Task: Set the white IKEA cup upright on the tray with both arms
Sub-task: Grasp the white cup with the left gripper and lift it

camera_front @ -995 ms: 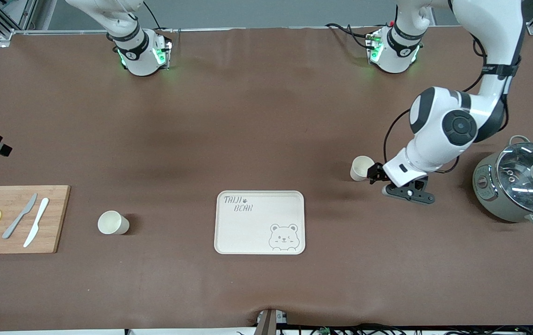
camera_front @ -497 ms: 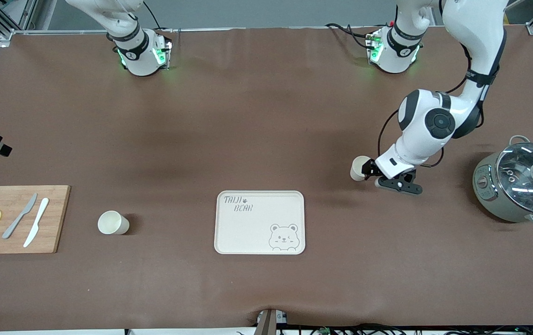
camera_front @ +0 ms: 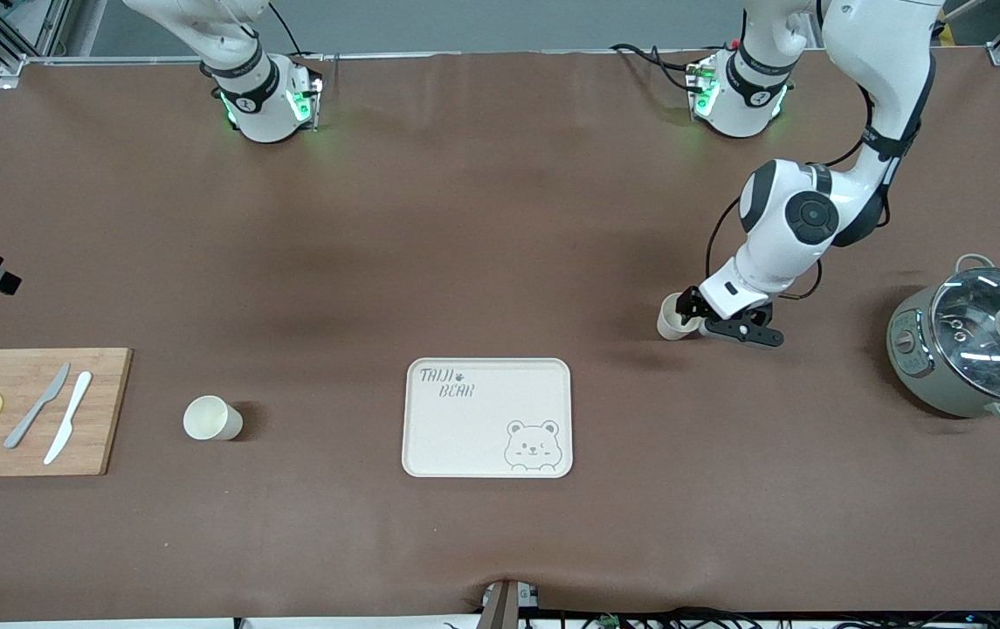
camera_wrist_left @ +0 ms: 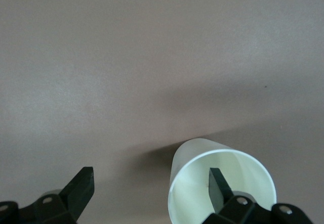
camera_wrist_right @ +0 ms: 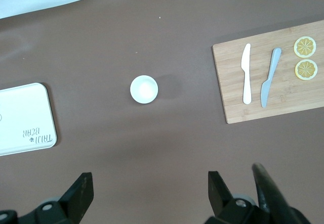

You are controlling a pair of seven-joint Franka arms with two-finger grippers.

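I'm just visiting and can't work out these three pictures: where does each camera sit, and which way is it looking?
Front view: high across the table, facing both arms' bases; shows tray, left gripper open at a cup.
Left wrist view: on the left wrist, looking down; one finger inside that cup.
Right wrist view: high up, looking down; right gripper open over bare table; second cup, cutting board.
Shared: front and right wrist views both show the tray.
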